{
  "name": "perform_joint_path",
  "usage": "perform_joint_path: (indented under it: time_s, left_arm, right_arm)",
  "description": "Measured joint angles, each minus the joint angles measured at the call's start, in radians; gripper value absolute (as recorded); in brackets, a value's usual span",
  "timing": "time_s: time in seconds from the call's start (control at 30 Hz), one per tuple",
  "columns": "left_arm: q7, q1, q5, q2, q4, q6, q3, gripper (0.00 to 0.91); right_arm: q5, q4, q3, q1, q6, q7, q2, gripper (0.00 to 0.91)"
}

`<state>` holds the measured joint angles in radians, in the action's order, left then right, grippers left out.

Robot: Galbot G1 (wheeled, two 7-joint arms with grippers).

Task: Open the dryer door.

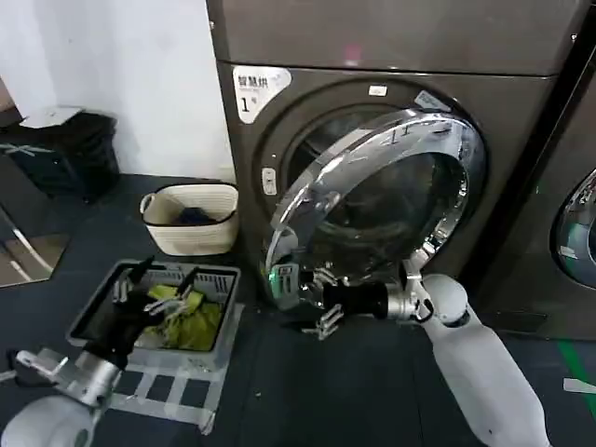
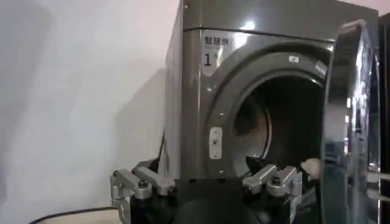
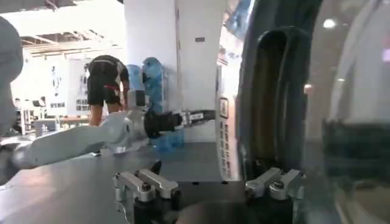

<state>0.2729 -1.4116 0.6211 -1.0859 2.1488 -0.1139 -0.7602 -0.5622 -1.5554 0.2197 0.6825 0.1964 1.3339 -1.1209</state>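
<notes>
Nearest in the head view, low on the left, the left gripper hangs with its fingers spread and nothing between them, over a grey basket of yellow-green cloth on the dark floor, and it looks idle; a cream basket stands farther off by the machine's left side. To the right, the right gripper reaches leftward from its white arm, its fingers spread and holding nothing, at the lower left edge of the dryer door. That door, chrome-rimmed with dark glass, belongs to the grey-brown dryer with the white "1" sticker; it is already unlatched and swung partway out on its right hinge, with the drum opening showing behind its left side. In the right wrist view the door's outer face stands just beside the gripper, though I cannot tell whether the fingers touch it. The task looks well along, with the swing only needing finishing. To do that well, I judge the right gripper should press on the rim's free edge and follow the door's arc out to the right, not push straight, and move slowly enough that the fingers do not slip off the smooth chrome and the door does not rebound
</notes>
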Motion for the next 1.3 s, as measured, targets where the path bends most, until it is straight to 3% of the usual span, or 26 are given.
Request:
perform_joint_path:
  time_s: [0.67,1.03,1.3]
  left_arm:
    - [0.026,0.245,0.105,0.178,-0.161,-0.01,0.159,0.907]
    - [0.113,0.364,0.194,0.252,-0.238,0.008,0.325,0.907]
    - [0.126,0.469,0.236,0.288,-0.271,0.007,0.457,0.907]
  right_arm:
    - [0.028,-0.01,0.048,0.049,-0.018,0.127,0.042,0.907]
    - [0.024,-0.009,0.101,0.088,-0.032,0.125,0.07,0.907]
    - [0.017,-0.013,0.172,0.136,-0.042,0.124,0.07,0.907]
